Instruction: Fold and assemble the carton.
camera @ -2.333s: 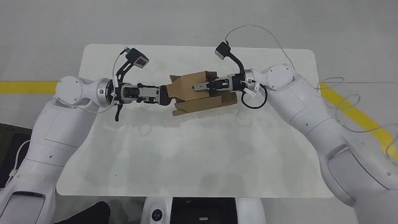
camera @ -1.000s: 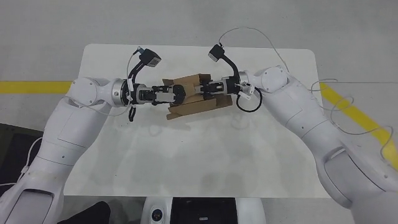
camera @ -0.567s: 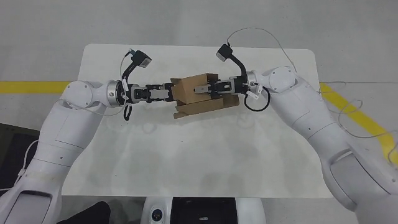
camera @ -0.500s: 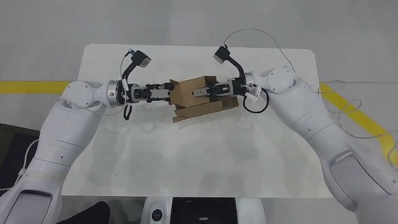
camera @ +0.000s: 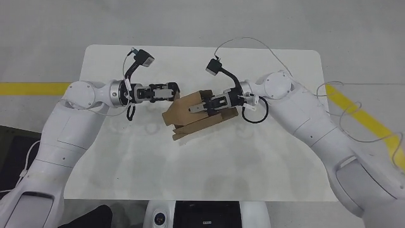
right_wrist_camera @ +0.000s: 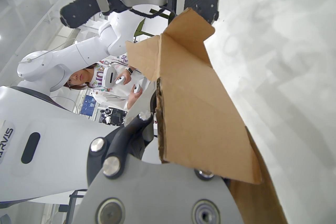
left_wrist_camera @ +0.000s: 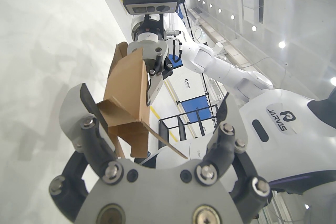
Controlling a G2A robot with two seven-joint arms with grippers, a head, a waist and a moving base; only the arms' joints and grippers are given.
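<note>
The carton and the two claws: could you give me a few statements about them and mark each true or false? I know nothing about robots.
1. The right gripper grips the brown carton. True.
2. The left gripper is clamped on the carton. False: it is open, at the carton's end.
3. The carton is a finished, closed box. False: it is only partly folded and open.
4. The table is white. True.

Carton [left_wrist_camera: 125,93] between wide-spread jaws
</note>
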